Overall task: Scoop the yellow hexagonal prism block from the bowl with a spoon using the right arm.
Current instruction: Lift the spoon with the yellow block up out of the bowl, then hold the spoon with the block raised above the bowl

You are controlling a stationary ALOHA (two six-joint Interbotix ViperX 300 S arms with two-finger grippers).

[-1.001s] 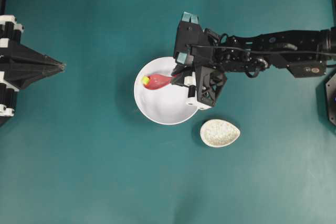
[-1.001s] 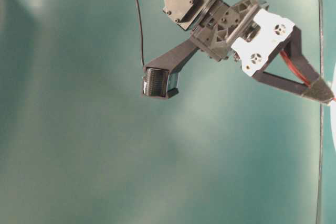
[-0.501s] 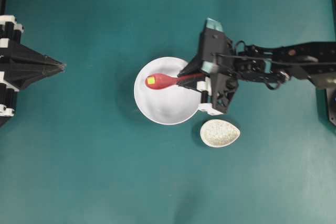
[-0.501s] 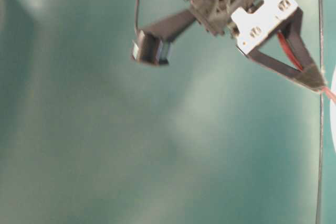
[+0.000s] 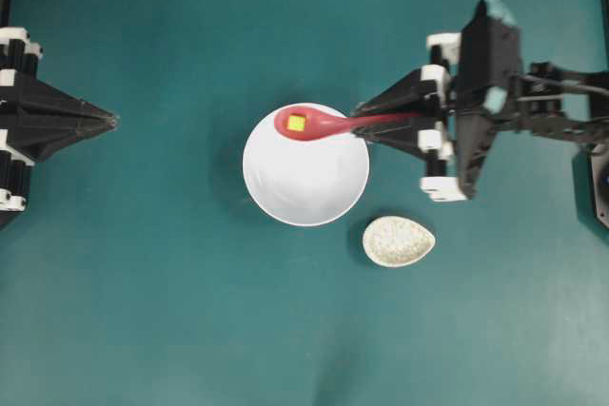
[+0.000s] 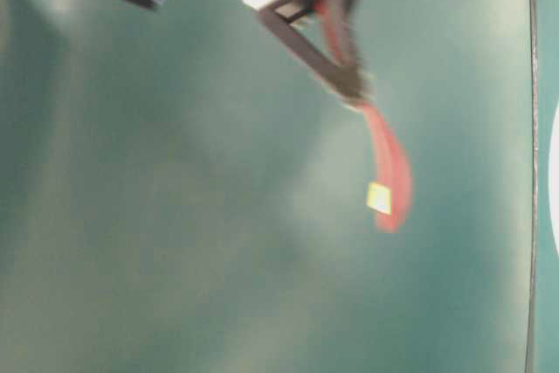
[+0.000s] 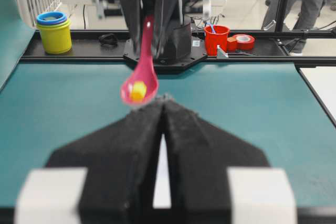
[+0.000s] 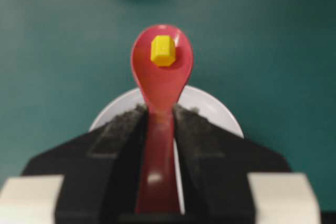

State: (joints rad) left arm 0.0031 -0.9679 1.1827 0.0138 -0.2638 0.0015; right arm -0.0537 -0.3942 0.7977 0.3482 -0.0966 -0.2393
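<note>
Right pincer clamped on the spoon handle; beyond its tips, yellow hexagonal prism block resting in the scoop, raised above the bowl. Scooping seemingly done; next, keep level.

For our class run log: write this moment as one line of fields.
right gripper: shut on spoon | block: in scoop, lifted above bowl | left gripper: shut, idle
</note>
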